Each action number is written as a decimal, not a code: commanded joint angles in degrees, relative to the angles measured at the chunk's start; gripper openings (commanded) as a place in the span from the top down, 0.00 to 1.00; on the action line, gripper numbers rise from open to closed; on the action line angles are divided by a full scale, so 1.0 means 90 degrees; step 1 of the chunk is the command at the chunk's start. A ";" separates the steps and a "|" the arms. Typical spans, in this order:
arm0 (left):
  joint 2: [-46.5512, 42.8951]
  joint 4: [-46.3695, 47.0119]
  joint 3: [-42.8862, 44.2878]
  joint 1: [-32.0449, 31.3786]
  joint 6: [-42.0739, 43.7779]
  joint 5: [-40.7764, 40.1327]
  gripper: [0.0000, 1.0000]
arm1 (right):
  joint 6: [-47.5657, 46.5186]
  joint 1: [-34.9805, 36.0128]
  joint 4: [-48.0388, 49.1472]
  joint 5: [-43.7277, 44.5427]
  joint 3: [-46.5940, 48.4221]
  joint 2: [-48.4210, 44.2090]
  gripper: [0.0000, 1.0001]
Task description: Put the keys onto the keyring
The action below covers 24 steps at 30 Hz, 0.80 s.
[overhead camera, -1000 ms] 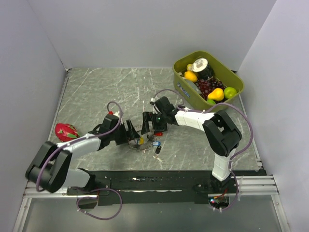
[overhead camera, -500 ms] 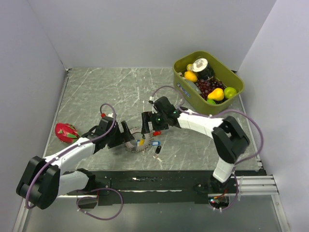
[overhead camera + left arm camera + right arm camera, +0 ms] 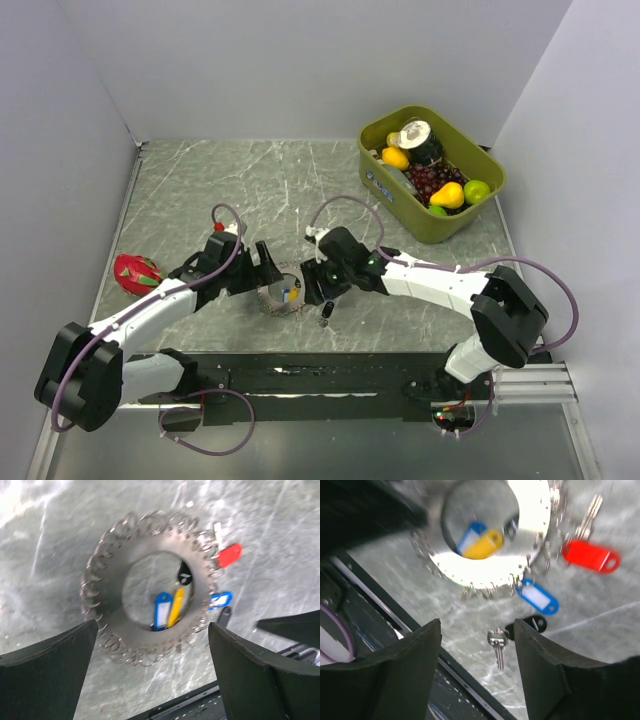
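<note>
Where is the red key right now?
In the left wrist view, the red key lies at the keyring's upper right edge, just above a blue-tagged key.

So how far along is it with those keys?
The red-tagged key and blue-tagged key seem hooked on the keyring. Nothing is held: left end effector and right end effector hover open over it. The black-headed key seems loose beside it, not yet on.
</note>
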 commanded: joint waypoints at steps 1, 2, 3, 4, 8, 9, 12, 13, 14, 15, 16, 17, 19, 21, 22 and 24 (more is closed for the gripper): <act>0.0157 0.0291 0.0401 -0.0020 0.0181 0.0237 0.01 | 0.0462 -0.0055 0.0505 -0.0320 -0.0410 -0.0209 0.39; 0.0176 0.0321 0.0411 -0.0029 0.0181 0.0315 0.01 | 0.0530 -0.0074 0.0660 -0.0340 -0.0517 -0.0170 0.41; 0.0215 0.0369 0.0411 -0.0029 0.0181 0.0345 0.02 | 0.0647 -0.0065 0.0749 -0.0359 -0.0557 -0.0141 0.46; 0.0235 0.0389 0.0411 -0.0029 0.0172 0.0364 0.02 | 0.0706 -0.0103 0.0837 -0.0398 -0.0586 -0.0121 0.48; 0.0303 0.0448 0.0391 -0.0039 0.0172 0.0433 0.02 | 0.0911 -0.0240 0.1247 -0.0661 -0.0800 0.0064 0.54; 0.0313 0.0458 0.0372 -0.0039 0.0181 0.0452 0.02 | 0.0941 -0.0269 0.1403 -0.0701 -0.0830 0.0103 0.55; 0.0304 0.0468 0.0333 -0.0039 0.0181 0.0462 0.02 | 0.0960 -0.0318 0.1608 -0.0857 -0.0830 0.0230 0.55; 0.0304 0.0477 0.0333 -0.0039 0.0191 0.0462 0.02 | 0.0970 -0.0309 0.1638 -0.0867 -0.0830 0.0327 0.55; 0.0304 0.0477 0.0323 -0.0039 0.0191 0.0462 0.02 | 0.0980 -0.0328 0.1639 -0.0877 -0.0763 0.0396 0.55; 0.0323 0.0497 0.0313 -0.0049 0.0191 0.0472 0.02 | 0.0970 -0.0338 0.1590 -0.0887 -0.0714 0.0464 0.57; 0.0313 0.0497 0.0313 -0.0049 0.0201 0.0472 0.02 | 0.0980 -0.0348 0.1570 -0.0896 -0.0675 0.0610 0.57; 0.0323 0.0487 0.0313 -0.0049 0.0181 0.0472 0.02 | 0.1009 -0.0357 0.1551 -0.0887 -0.0616 0.0669 0.58; 0.0313 0.0497 0.0313 -0.0049 0.0181 0.0491 0.02 | 0.1038 -0.0357 0.1502 -0.0848 -0.0577 0.0777 0.59; 0.0284 0.0506 0.0313 -0.0049 0.0191 0.0501 0.02 | 0.1068 -0.0377 0.1502 -0.0789 -0.0557 0.0826 0.60; 0.0274 0.0497 0.0313 -0.0049 0.0201 0.0492 0.02 | 0.1068 -0.0377 0.1502 -0.0770 -0.0547 0.0884 0.60; 0.0274 0.0487 0.0304 -0.0049 0.0211 0.0491 0.02 | 0.1049 -0.0387 0.1492 -0.0740 -0.0528 0.0953 0.60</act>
